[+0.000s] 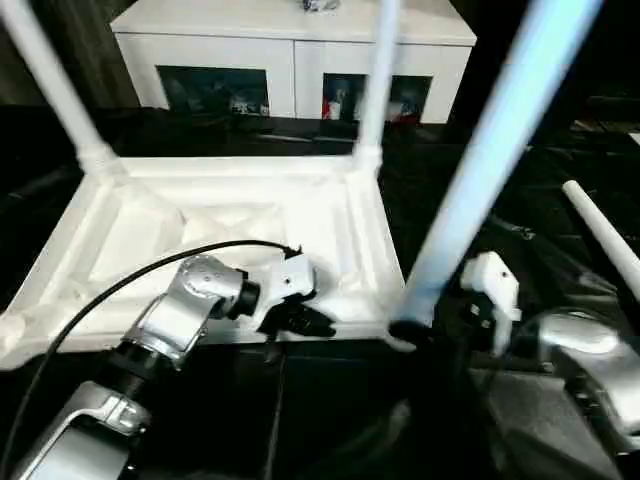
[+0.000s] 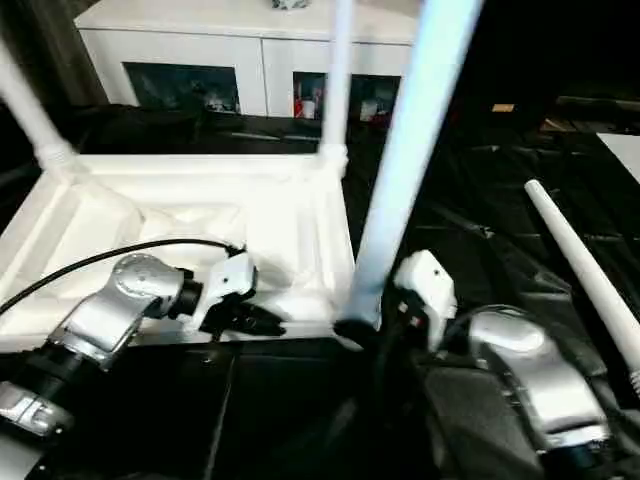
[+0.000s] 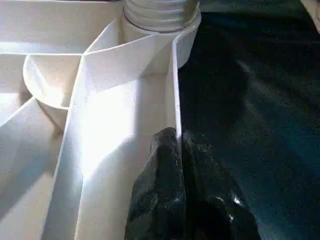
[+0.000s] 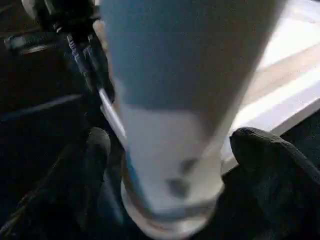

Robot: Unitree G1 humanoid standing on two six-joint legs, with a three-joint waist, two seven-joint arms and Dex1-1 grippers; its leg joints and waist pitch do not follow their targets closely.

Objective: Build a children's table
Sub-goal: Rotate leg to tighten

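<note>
Left eye view: tabletop [image 1: 215, 225] upside down, three legs [image 1: 375, 75] socketed, fourth leg [image 1: 605, 235] loose alongside. Left gripper [image 3: 179, 150] pinches the rim; right gripper [image 4: 165, 165] stands released around the near leg [image 1: 480, 160].

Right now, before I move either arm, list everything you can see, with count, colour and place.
tabletop: one, white, upside down on the black floor cover, ribbed underside up.
fitted legs: three, white, upright in both far corner sockets and the near right one.
loose leg: one, white, lying on the cover to the right.
cabinet: one, white with dark glass doors, behind.
left gripper: shut on the tabletop's near rim.
right gripper: fingers either side of the near right leg's base.
</note>
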